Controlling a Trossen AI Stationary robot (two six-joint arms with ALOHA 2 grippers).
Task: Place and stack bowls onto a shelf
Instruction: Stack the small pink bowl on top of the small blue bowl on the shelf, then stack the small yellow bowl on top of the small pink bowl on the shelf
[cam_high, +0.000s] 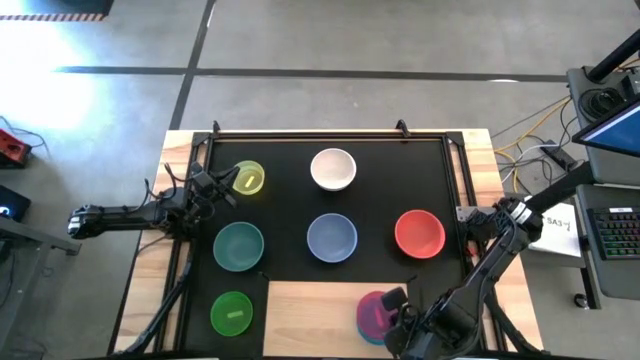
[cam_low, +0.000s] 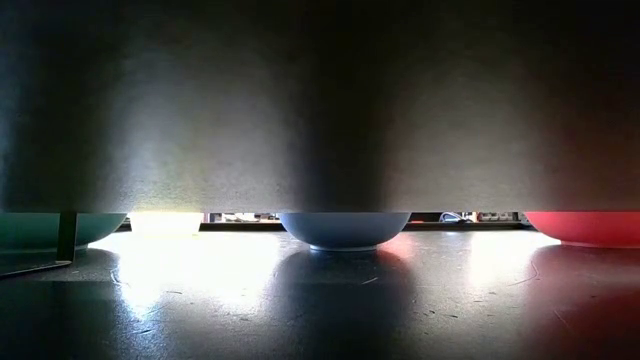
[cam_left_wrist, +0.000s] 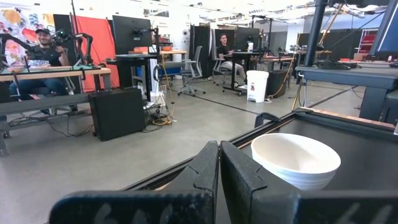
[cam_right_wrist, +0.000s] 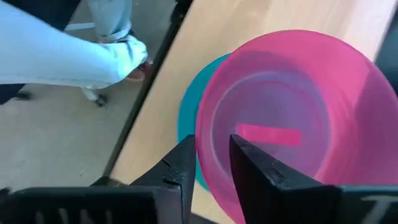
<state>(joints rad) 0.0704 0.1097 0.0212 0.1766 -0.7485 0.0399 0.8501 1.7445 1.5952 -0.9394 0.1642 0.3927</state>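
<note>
A magenta bowl (cam_right_wrist: 292, 124) sits nested in a cyan bowl (cam_right_wrist: 186, 118) on the pale wooden shelf (cam_high: 310, 315) at the table's near edge. My right gripper (cam_right_wrist: 213, 165) hangs over the magenta bowl's near rim, open. One finger is outside the rim and one inside, with a gap showing. On the black mat rest the white bowl (cam_high: 333, 168), yellow bowl (cam_high: 248, 178), teal bowl (cam_high: 238, 245), pale blue bowl (cam_high: 332, 237), red bowl (cam_high: 420, 233) and green bowl (cam_high: 232, 313). My left gripper (cam_left_wrist: 219, 180) waits shut at the mat's left edge, beside the yellow bowl.
The shelf's left half (cam_high: 300, 300) is bare wood. A black frame (cam_high: 330, 133) rims the mat. A person's leg and shoe (cam_right_wrist: 118, 59) show on the floor just past the table's near edge. In the low view a dark panel (cam_low: 320, 100) blocks most of the scene.
</note>
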